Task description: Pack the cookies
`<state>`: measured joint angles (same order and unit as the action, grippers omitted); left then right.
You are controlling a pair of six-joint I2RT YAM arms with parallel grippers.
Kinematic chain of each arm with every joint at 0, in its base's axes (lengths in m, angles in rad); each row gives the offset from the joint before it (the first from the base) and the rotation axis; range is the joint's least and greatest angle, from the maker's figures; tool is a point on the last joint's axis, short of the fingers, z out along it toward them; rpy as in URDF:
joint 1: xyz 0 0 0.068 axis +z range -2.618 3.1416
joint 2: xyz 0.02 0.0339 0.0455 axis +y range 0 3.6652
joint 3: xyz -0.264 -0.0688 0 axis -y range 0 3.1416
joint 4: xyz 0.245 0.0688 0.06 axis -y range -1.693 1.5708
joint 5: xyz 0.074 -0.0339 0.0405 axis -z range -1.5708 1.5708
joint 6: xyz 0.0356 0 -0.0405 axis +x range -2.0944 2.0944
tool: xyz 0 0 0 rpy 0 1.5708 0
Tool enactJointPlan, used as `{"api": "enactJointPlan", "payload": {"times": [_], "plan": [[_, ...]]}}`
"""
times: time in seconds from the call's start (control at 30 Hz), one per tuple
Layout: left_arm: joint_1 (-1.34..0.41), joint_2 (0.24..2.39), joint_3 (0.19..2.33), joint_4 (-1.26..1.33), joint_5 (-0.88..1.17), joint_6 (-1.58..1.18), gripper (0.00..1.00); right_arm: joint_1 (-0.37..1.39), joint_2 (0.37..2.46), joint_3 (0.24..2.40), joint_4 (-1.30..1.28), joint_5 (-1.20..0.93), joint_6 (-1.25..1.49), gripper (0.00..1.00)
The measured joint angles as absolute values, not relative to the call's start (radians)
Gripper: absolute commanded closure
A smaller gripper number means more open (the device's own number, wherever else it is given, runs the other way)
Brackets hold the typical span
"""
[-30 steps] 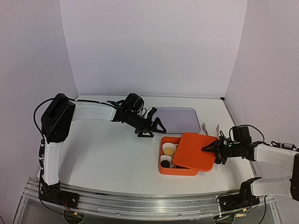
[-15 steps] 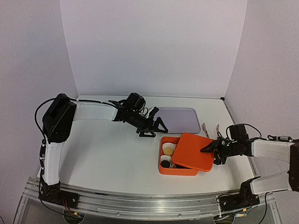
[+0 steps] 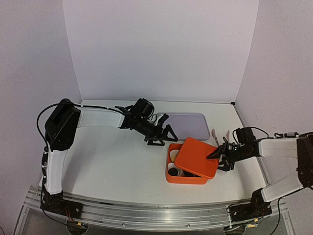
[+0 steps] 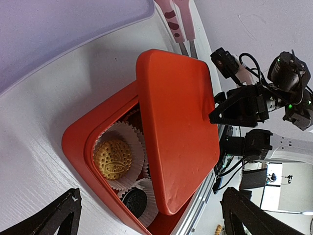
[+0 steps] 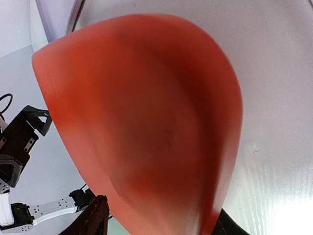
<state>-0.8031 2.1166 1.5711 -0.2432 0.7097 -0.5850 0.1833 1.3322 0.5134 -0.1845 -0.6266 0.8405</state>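
Two visible in white paper cups (image 4: 131, 146) inside orange box (image 3: 186, 179), lower centre-right: black cookie (image 4: 134, 201), golden cookie (image 4: 113, 159). Tilted orange lid (image 3: 196, 157) covers most of box. Beside it right gripper (image 3: 218, 155), jaws part open at lid's right edge. Up-left of box, left gripper (image 3: 161, 139), jaws wide apart. Farther back, purple tray (image 3: 190, 125) on white surface (image 3: 112, 161).

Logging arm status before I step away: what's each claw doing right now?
Left claw: open, holding nothing.
Right claw: part open at the right edge of the orange lid.
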Motion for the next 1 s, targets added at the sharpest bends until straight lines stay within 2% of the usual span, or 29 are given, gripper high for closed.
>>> {"api": "enactJointPlan", "payload": {"times": [0.4, 1.0], "plan": [[-0.815, 2.164, 1.571, -0.243, 0.716, -0.586, 0.01, 0.184, 1.452, 0.614, -0.272, -0.695, 0.716, 0.43], [-0.826, 2.181, 1.575, -0.244, 0.714, -0.601, 0.0, 0.186, 1.502, 0.766, -0.488, -0.568, 0.557, 0.45]]}}
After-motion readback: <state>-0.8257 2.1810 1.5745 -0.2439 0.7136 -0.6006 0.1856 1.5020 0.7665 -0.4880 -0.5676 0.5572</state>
